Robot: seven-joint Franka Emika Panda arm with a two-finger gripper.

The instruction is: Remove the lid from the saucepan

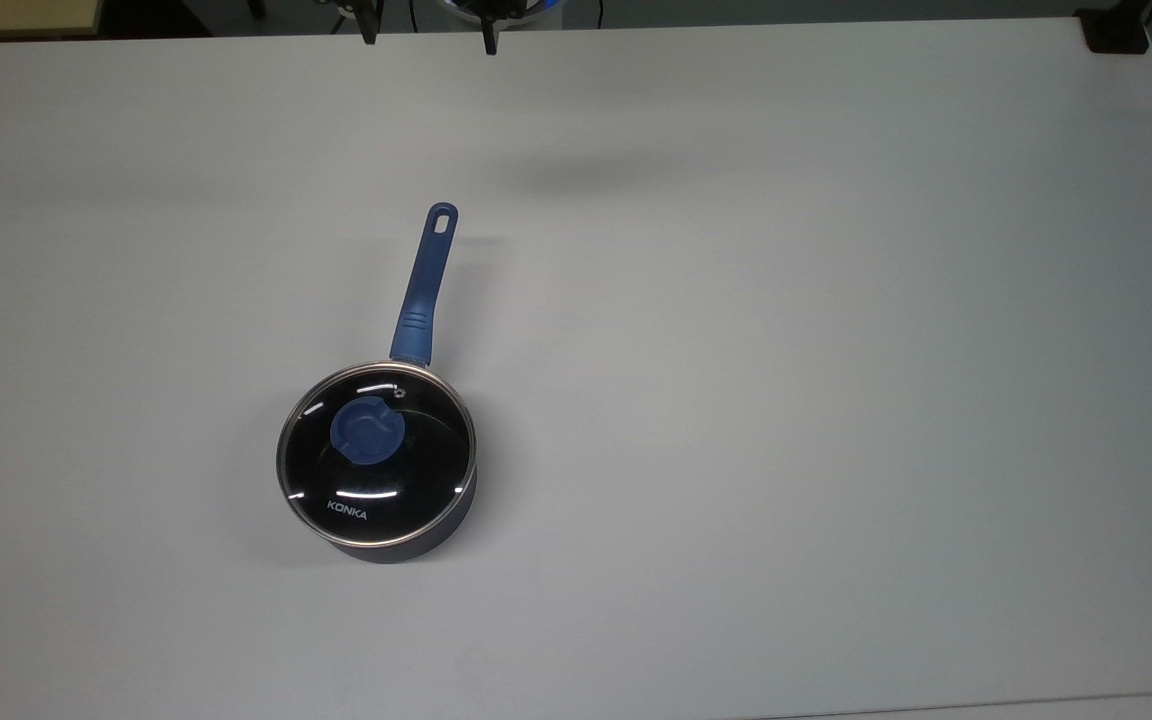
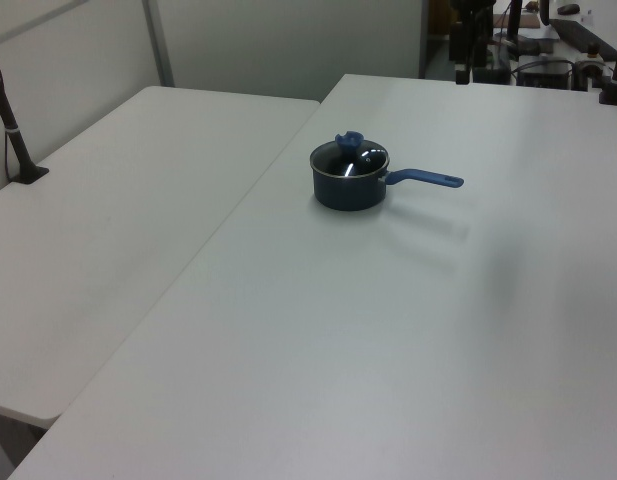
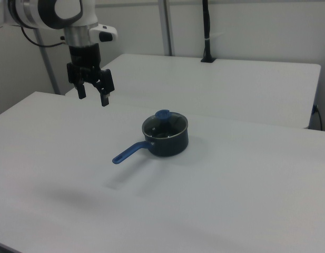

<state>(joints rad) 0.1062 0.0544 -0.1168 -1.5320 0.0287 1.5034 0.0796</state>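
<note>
Two dark fingertips [image 1: 368, 32] poke down from the top edge of the top view, spread apart with a plain gap between them, so the gripper [image 1: 428, 35] stands open above the far edge of the white table [image 1: 786, 350]. Well below the fingers in the top view, and slightly toward the top view's left of them, sits the saucepan [image 1: 406, 545]. The lid [image 1: 376, 455] lies flat on it, its blue knob [image 1: 367, 431] at centre and KONKA lettering near the lower rim. The blue handle [image 1: 425, 285] reaches up toward the fingers, well apart from them
</note>
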